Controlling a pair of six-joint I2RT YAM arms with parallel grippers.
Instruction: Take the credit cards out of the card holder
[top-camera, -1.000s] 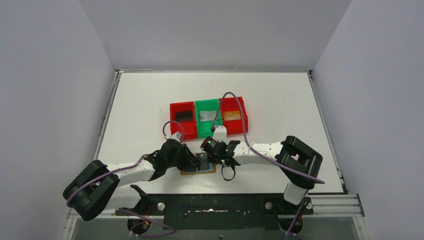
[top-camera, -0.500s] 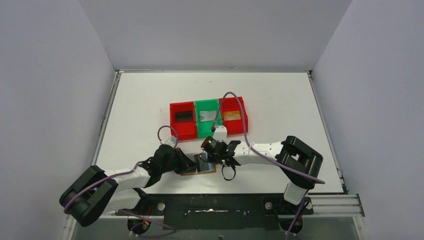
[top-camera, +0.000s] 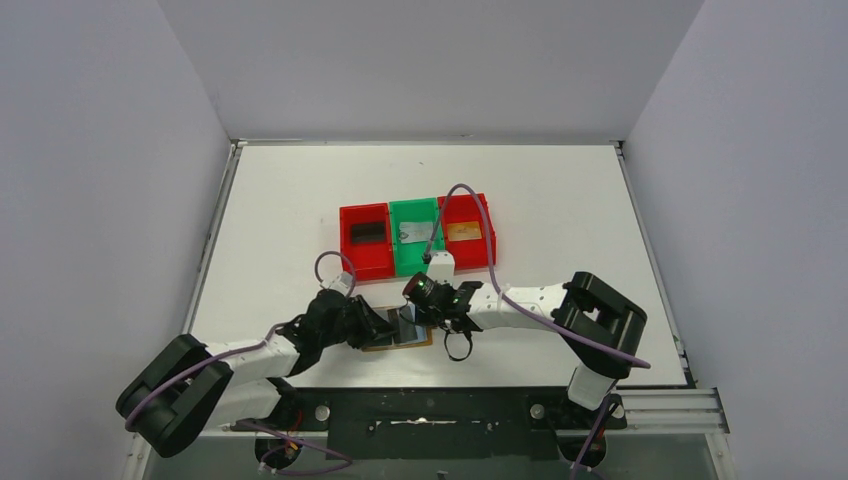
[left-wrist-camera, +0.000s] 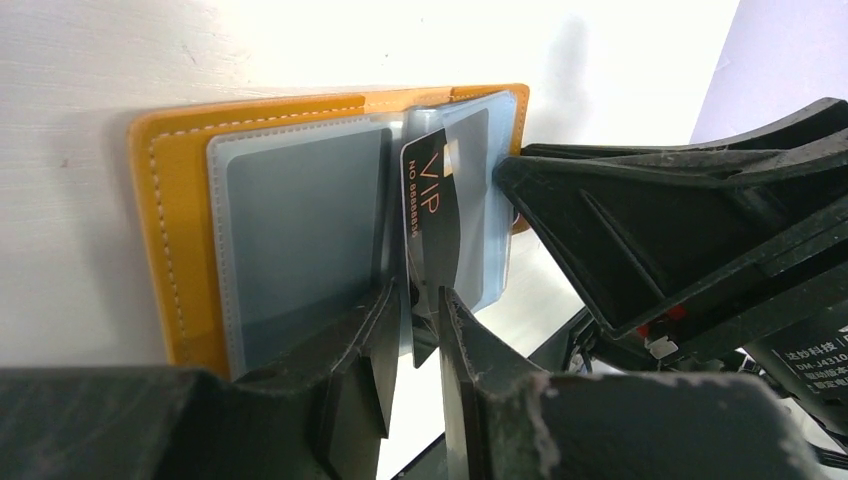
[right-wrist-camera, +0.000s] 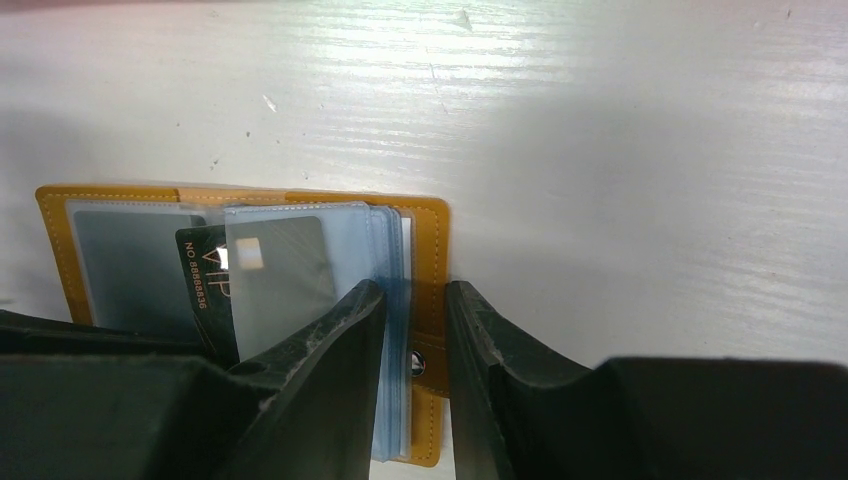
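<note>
The tan card holder (top-camera: 398, 341) lies open on the table near the front edge, its pale blue sleeves fanned (left-wrist-camera: 300, 220). A black card (left-wrist-camera: 428, 205) marked VIP sticks partly out of a middle sleeve and shows again in the right wrist view (right-wrist-camera: 205, 285). My left gripper (left-wrist-camera: 424, 312) is open, its jaws a little apart on either side of that card's lower corner. My right gripper (right-wrist-camera: 415, 325) is shut on the card holder's (right-wrist-camera: 432, 260) right edge, pinching the sleeve stack and the cover by the snap tab. From above, both grippers (top-camera: 383, 325) (top-camera: 416, 318) meet over the holder.
Three bins stand in a row behind the holder. The left red bin (top-camera: 346, 245) holds a black card, the green bin (top-camera: 413, 262) a silver one, and the right red bin (top-camera: 489, 236) an orange one. The table's front edge and the arm bases lie just in front of the holder.
My left arm has drawn back slightly to the left, its jaws still over the holder, since a second ago. My right arm and the holder have stayed put.
</note>
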